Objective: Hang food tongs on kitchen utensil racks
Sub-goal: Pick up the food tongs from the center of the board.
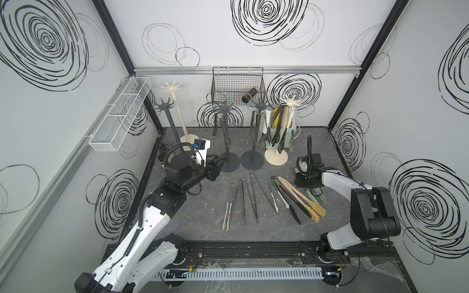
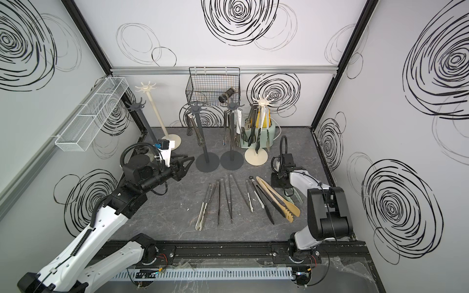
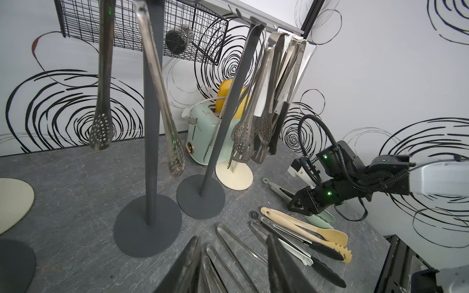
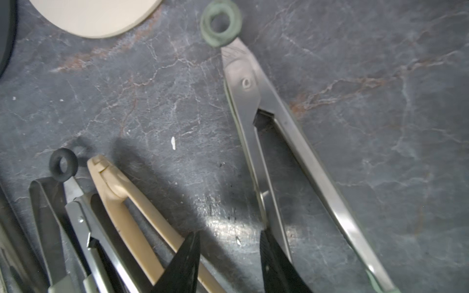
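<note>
Several food tongs (image 1: 243, 200) lie in a row on the dark table, with a beige wooden pair (image 1: 302, 200) near their right end. Five kitchen utensil racks stand behind: cream (image 1: 172, 88), dark grey (image 1: 163, 106), dark grey (image 1: 224, 109) with two perforated tongs, dark grey (image 1: 259, 106) and cream (image 1: 289, 102), both hung with several. My left gripper (image 1: 220, 162) (image 3: 232, 243) is open and holds nothing, high in front of the racks. My right gripper (image 1: 311, 187) (image 4: 228, 238) is open low over the tongs. One finger touches the steel green-ringed tongs (image 4: 291, 142); the other is over the beige pair (image 4: 142, 203).
A black wire basket (image 1: 237, 86) hangs on the back wall and a white mesh tray (image 1: 119, 114) on the left wall. A pale green toaster (image 3: 203, 126) stands behind the right racks. A black rail (image 1: 243, 251) runs along the table's front edge.
</note>
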